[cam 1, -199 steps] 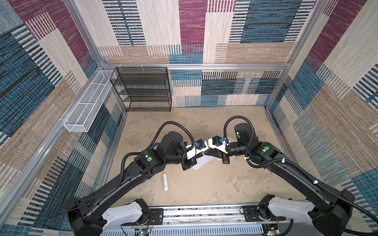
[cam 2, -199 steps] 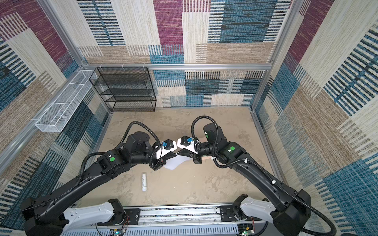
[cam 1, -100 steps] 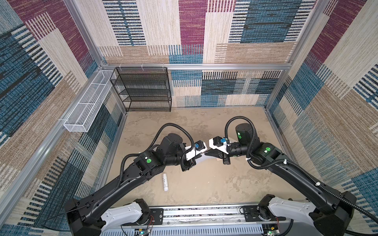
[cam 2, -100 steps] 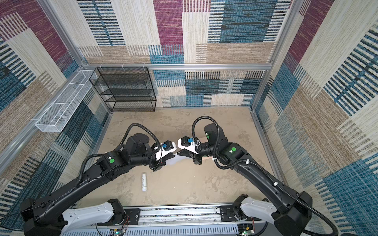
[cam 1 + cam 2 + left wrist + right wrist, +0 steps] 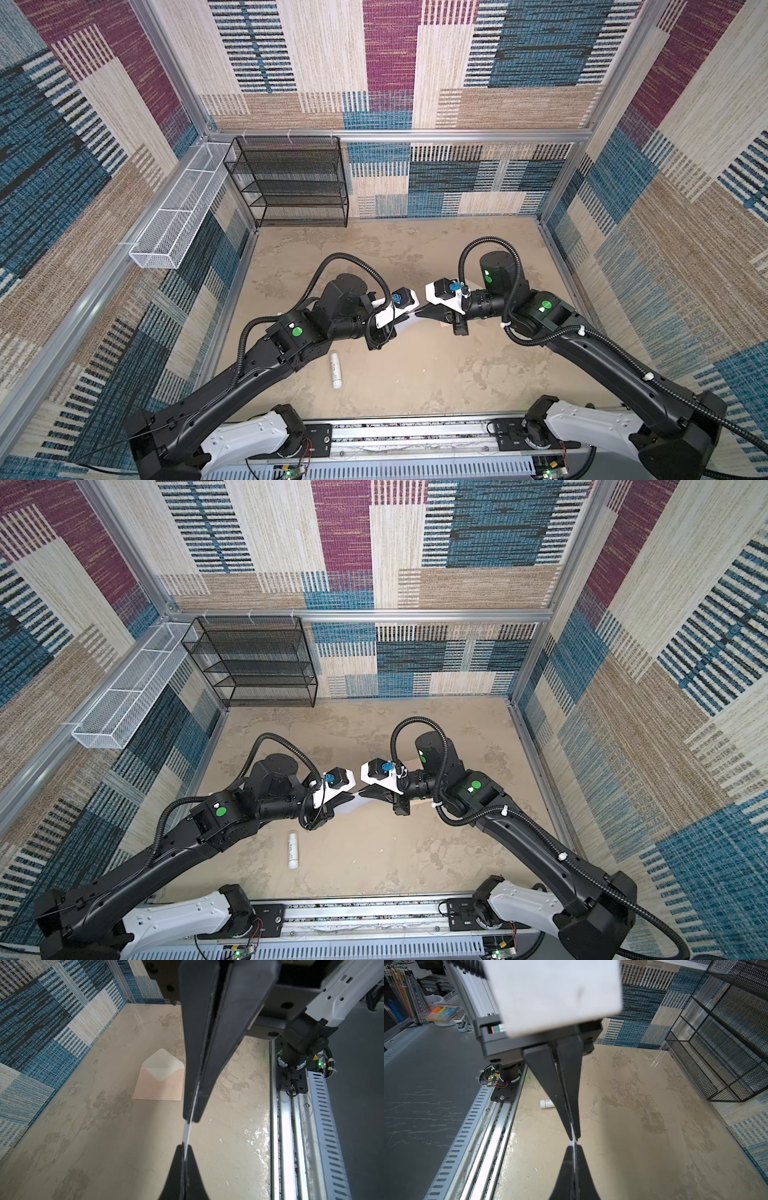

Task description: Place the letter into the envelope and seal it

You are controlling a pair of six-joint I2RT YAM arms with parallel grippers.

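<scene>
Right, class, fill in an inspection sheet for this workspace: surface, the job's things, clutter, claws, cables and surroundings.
Surface: beige, mottled table with a few pale flecks.
Job's things: letter held in the air, seen edge-on in both wrist views; envelope flat on the table, flap open, cream inside showing.
Clutter: white tube lying on the table near the left arm.
Claws: left claw shut on the letter; right claw shut on the letter; tips face each other.
Cables: black hoses loop above each arm, clear of the letter.
Surroundings: black wire rack at the back, white wire basket on the left wall, patterned walls.
</scene>
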